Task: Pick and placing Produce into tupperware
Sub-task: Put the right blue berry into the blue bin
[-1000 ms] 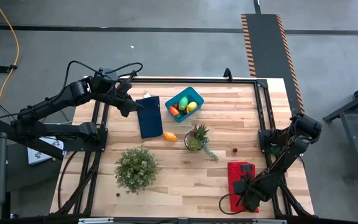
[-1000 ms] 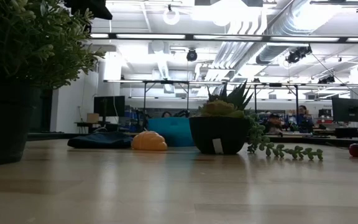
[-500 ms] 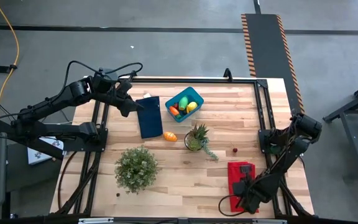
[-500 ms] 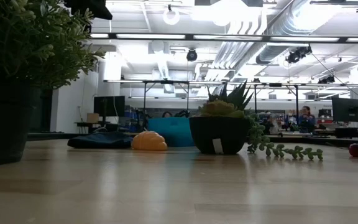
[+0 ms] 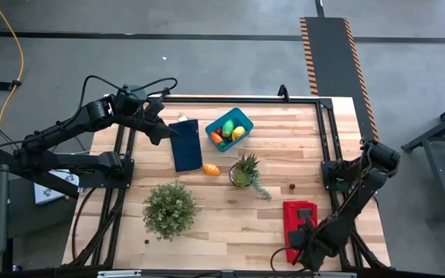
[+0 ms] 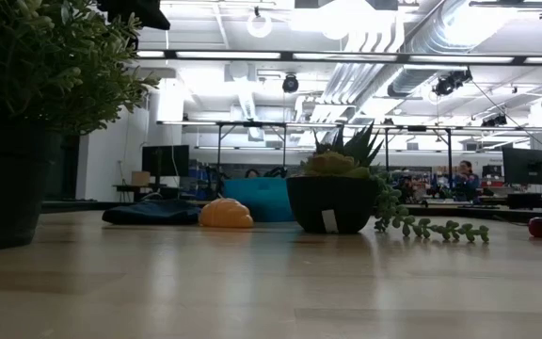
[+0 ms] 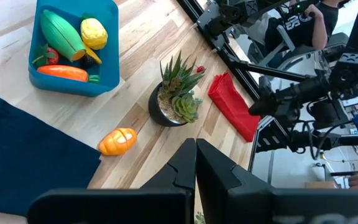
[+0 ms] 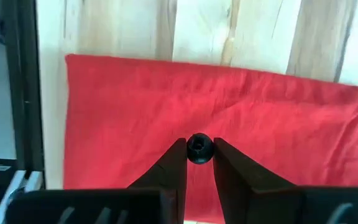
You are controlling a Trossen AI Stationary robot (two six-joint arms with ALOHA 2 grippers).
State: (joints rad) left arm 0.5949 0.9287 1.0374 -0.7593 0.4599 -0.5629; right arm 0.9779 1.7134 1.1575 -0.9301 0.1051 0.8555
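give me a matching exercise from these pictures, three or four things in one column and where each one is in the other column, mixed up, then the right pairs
Things:
1. yellow lemon
2. orange oval
3. left gripper
4. right gripper

Places:
A. over the red cloth, fingers closed on a small dark round thing
B. on bare wood between the dark blue cloth and the spiky potted plant
C. inside the blue tub
D. over the dark blue cloth, shut and empty

Pairs: 1-C, 2-B, 3-D, 4-A

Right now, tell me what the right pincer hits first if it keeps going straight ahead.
The right pincer points down at the red cloth, holding a small dark round thing; the cloth probably comes first.
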